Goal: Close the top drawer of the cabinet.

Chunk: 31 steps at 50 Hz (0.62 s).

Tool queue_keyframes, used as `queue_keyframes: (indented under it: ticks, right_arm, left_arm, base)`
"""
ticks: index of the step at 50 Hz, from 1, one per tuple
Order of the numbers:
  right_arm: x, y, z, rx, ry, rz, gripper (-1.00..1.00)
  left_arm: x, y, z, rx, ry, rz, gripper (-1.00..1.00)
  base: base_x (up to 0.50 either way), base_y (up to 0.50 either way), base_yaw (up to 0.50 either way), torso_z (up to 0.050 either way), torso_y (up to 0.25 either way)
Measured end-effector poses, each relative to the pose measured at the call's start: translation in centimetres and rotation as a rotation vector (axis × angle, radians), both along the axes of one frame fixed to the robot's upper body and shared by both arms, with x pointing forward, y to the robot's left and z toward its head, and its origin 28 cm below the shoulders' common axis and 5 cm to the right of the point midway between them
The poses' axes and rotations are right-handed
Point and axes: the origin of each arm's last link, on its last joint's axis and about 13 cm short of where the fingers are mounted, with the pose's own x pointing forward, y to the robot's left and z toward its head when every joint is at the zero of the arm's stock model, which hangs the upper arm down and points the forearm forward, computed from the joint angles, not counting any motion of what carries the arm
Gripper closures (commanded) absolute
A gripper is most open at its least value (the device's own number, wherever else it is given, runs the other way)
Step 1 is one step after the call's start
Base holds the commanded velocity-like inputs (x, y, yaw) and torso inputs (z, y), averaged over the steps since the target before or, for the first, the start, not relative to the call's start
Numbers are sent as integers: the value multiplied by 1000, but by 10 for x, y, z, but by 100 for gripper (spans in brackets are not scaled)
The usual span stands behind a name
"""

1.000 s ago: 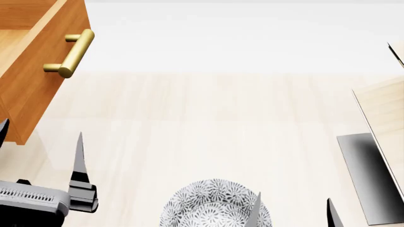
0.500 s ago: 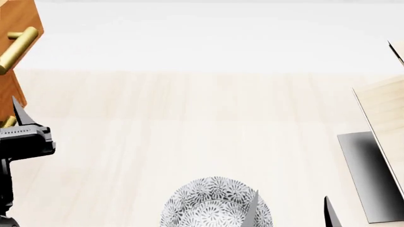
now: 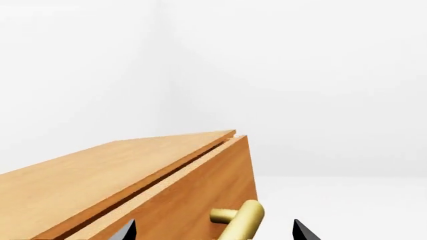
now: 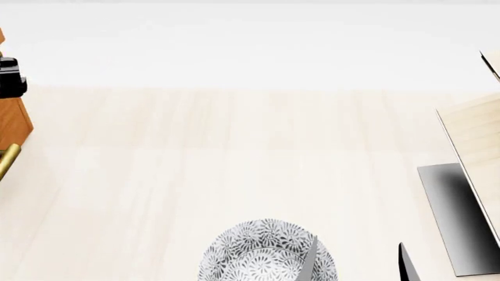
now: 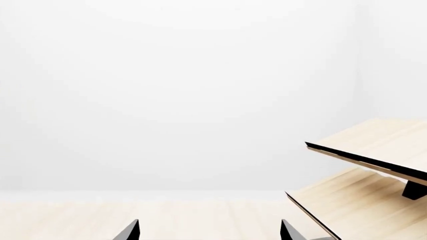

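Since half second ago top drawer slid further toward head view's left edge, only sliver showing; left gripper (image 3: pixel 213 231) moved up beside it. Left wrist view: top drawer (image 3: pixel 193 200) nearly flush under cabinet top, narrow gap visible, brass handle (image 3: pixel 241 222) between spread finger tips, contact not clear. Pale rack (image 4: pixel 476 146) on black base (image 4: pixel 461 216) at right. Patterned bowl (image 4: pixel 262 254) at bottom centre. Right gripper (image 4: pixel 358 263) tips apart, holding nothing, just beside bowl

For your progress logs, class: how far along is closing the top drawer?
Mostly done: the top drawer front sits almost flush with the cabinet, only a thin gap showing. In hand: the left end effector, open, straddles the brass handle. Left: the final push.
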Motion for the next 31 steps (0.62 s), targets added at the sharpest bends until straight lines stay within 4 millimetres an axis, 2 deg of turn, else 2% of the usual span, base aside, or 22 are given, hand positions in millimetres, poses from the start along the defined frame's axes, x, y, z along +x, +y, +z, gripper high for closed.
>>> queue_keyframes:
  ticks: [5, 31]
  right_arm:
    - [0, 0, 0, -2, 1, 0, -100]
    - [3, -3, 2, 4, 12, -21, -100]
  left_arm:
    - [5, 23, 15, -44, 2, 73, -100]
    - [11, 21, 24, -96, 7, 118, -100]
  base:
    - [0, 0, 0, 0, 0]
    - [22, 22, 27, 0, 0]
